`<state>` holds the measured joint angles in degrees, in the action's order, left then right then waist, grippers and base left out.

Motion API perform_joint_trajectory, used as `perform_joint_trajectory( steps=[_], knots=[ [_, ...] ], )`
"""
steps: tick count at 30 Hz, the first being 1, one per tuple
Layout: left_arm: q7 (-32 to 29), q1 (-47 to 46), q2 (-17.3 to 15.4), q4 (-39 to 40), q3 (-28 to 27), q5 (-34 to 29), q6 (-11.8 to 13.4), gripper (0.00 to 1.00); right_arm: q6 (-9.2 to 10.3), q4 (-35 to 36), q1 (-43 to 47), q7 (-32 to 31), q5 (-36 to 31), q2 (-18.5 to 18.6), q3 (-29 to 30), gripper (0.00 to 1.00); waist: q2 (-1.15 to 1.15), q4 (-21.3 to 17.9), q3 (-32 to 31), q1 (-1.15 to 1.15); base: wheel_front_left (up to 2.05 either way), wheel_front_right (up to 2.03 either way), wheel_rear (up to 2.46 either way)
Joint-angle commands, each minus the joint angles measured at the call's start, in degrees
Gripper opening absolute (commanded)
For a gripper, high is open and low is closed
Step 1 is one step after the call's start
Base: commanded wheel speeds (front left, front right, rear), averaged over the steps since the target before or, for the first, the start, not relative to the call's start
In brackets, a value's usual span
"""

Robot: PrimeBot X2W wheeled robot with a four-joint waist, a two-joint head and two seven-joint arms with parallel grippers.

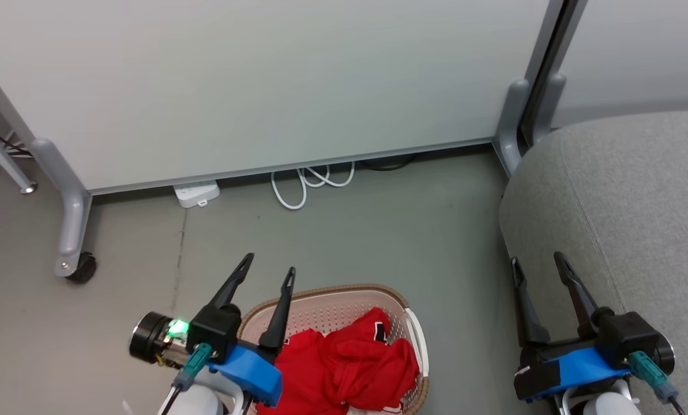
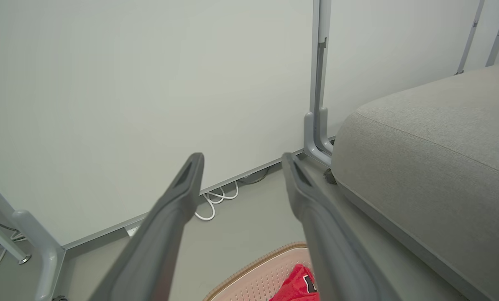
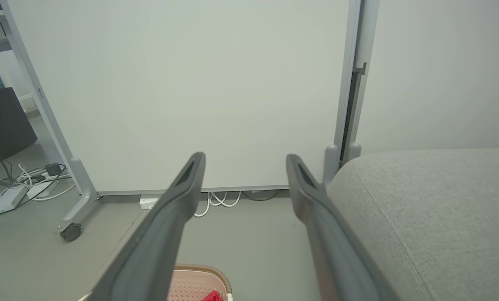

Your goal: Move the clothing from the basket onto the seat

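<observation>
Bright red clothing (image 1: 344, 363) lies bunched in the cream basket (image 1: 332, 297) on the floor at the bottom of the head view. My left gripper (image 1: 267, 264) hangs open above the basket's left rim, empty. The grey seat (image 1: 626, 196) fills the right side. My right gripper (image 1: 537, 259) is open and empty by the seat's left edge. The left wrist view shows my left gripper (image 2: 241, 158) open over the basket (image 2: 249, 278), the clothing (image 2: 297, 288) and the seat (image 2: 433, 154). The right wrist view shows my right gripper (image 3: 245, 158) open, the basket (image 3: 195, 282), the clothing (image 3: 211, 297) and the seat (image 3: 433, 209).
A pale partition panel (image 1: 251, 86) on grey castor legs (image 1: 70, 230) stands behind the basket. White cables (image 1: 309, 181) and a power strip (image 1: 196, 193) lie at its foot. Grey floor (image 1: 378, 230) spreads between basket, panel and seat. More cables (image 3: 19, 184) lie far left.
</observation>
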<state>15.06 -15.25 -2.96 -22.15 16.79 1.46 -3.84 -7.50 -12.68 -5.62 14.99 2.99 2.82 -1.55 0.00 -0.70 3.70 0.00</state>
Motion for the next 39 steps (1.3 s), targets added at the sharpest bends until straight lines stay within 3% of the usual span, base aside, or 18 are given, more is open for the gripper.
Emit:
perform_joint_trajectory(
  steps=[1, 10, 20, 39],
  knots=[
    [0.18, -0.9, -0.09, -0.47, 0.22, 0.21, -0.36, 1.0, 0.02, 0.15, -0.97, 0.3, -0.39, 0.12, -0.11, 1.0, 0.0, -0.96, 1.03, 0.0, 0.0, 0.0, 0.0],
    [0.17, -9.61, -0.06, -11.04, 5.78, 0.73, -2.78, 1.0, 0.02, 1.04, -5.02, 0.29, -0.52, 0.1, -0.46, 1.0, 0.0, -5.84, 7.19, 0.0, 0.0, 0.0, 0.0],
    [0.17, -19.8, -0.07, -25.63, 13.5, 0.53, -3.62, 1.0, 0.02, 2.83, -10.82, 0.18, 0.67, 0.1, -1.37, 1.0, 0.0, -11.04, 17.23, 0.0, 0.0, 0.0, 0.0],
    [-0.79, -34.87, -1.15, -48.38, 27.8, 4.51, -3.7, 1.0, 0.02, 7.03, -21.45, 0.18, 3.1, 0.09, -1.45, 1.0, 0.0, -14.55, 37.07, 0.0, 0.0, 0.0, 0.0]
  ],
)
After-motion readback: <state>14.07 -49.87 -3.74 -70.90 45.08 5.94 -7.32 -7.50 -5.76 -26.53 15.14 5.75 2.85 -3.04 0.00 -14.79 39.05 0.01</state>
